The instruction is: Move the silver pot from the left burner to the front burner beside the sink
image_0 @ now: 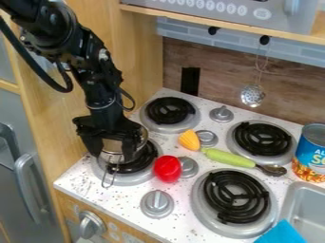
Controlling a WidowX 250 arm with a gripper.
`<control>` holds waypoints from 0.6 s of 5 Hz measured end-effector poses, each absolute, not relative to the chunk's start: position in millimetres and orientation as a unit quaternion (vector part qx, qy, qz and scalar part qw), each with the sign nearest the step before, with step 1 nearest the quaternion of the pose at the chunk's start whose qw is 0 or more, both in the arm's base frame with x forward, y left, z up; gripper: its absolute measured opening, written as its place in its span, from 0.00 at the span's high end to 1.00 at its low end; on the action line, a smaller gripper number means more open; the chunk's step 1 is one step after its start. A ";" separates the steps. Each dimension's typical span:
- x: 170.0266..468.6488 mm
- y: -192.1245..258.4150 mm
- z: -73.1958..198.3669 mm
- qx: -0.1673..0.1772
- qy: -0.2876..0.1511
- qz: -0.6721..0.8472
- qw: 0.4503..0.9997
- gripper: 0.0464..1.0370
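Blue cloth (283, 232) lies nearest us, at five o'clock. At six we see a red toy (167, 169); at four, a green-handled spoon (230, 158). At eight, the gripper (113, 154) has its fingers (92, 141) apart, a metal pot (113, 145) between them.

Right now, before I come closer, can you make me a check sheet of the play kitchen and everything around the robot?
Surface: white stove top with dark specks, four black-coiled burners and grey knobs.
Job's things: small metal pot over the lower-left burner, its wire handle hanging down.
Clutter: red toy, yellow-orange toy, green-handled spoon, can, blue thing by the sink.
Gripper: black gripper at the pot, pointing down.
Cables: black cable looping beside the arm.
Surroundings: wooden panels; holed metal spoon hanging on the wall.
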State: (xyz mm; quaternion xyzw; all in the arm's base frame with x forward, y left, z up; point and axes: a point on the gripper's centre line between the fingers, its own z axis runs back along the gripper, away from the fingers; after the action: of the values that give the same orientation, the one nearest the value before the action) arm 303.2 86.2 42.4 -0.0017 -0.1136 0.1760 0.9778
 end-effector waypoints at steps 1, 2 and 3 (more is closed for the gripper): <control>299.5 82.7 32.2 -0.004 -0.097 0.175 0.980 0.04; 301.1 80.2 25.9 0.012 -0.101 0.177 0.979 0.04; 298.2 80.8 21.2 0.019 -0.107 0.181 0.978 0.04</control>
State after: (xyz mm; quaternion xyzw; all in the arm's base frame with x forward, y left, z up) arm 298.2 80.8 21.2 0.0189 -0.1070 0.1805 0.9775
